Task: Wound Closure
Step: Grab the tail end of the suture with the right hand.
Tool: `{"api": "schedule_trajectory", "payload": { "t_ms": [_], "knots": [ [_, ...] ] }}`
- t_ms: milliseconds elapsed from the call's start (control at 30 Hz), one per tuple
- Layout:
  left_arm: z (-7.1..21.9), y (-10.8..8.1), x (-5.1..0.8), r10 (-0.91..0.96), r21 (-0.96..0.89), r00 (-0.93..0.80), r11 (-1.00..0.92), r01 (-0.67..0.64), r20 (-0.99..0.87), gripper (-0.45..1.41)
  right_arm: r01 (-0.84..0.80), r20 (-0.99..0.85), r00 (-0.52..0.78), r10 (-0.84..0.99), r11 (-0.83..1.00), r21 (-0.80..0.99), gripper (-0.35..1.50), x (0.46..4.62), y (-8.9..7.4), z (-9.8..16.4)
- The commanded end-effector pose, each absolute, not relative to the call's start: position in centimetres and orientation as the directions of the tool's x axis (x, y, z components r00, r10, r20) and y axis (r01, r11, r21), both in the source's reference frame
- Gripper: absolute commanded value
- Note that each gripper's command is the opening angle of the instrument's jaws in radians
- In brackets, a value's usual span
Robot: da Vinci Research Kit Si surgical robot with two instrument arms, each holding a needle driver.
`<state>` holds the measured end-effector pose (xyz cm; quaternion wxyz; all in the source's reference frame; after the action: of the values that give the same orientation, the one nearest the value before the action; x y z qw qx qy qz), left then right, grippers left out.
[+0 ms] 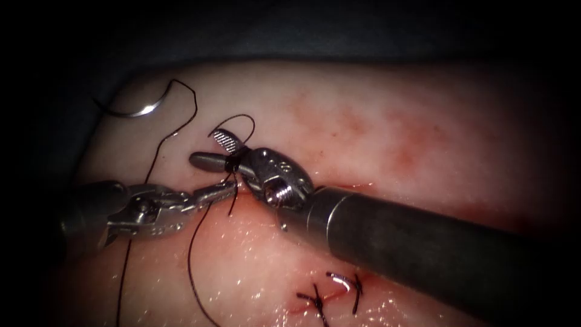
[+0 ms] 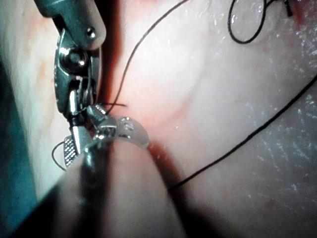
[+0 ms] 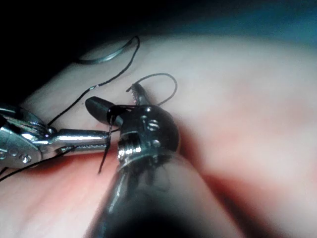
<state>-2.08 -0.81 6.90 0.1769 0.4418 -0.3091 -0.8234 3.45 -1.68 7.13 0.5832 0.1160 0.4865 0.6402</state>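
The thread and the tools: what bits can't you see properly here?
- Thread: runs off the endoscope view's lower edge, so its far end is cut off.
- Right tool: jaws open with thread wound around them; it grips none.
- Left tool: its tip meets the thread; the pinch is hidden by it.
- Needle: lies free on the tissue, its tip in shadow.

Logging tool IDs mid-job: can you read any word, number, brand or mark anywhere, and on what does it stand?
None can be read.
Right tool: bare metal with a screw, jaws open with thread across them, no marking.
Left tool: plain metal, shut on the thread, no marking.
Needle: lies free on the tissue, left of the cut, unmarked.
Stitches: thread only.
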Motion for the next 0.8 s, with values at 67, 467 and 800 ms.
{"api": "schedule_trajectory", "payload": {
  "t_ms": [67, 467, 800],
  "knots": [
    [6.93, -0.74, -2.14, -0.565, 0.666, -0.546, -0.746, 0.016, -0.619, -0.45, -0.631, -0.419, -0.294, 0.859, 0.155, 0.76, 1.18, 3.53, -1.61, 7.13],
    [6.94, -0.7, -2.17, -0.565, 0.667, -0.548, -0.745, 0.018, -0.617, -0.45, -0.653, -0.458, -0.245, 0.854, 0.204, 0.729, 1.18, 3.4, -1.62, 7.11],
    [7.01, -0.66, -2.15, -0.564, 0.666, -0.548, -0.746, 0.018, -0.618, -0.45, -0.713, -0.513, -0.226, 0.828, 0.219, 0.667, 1.21, 3.38, -1.54, 6.93]
  ]
}}
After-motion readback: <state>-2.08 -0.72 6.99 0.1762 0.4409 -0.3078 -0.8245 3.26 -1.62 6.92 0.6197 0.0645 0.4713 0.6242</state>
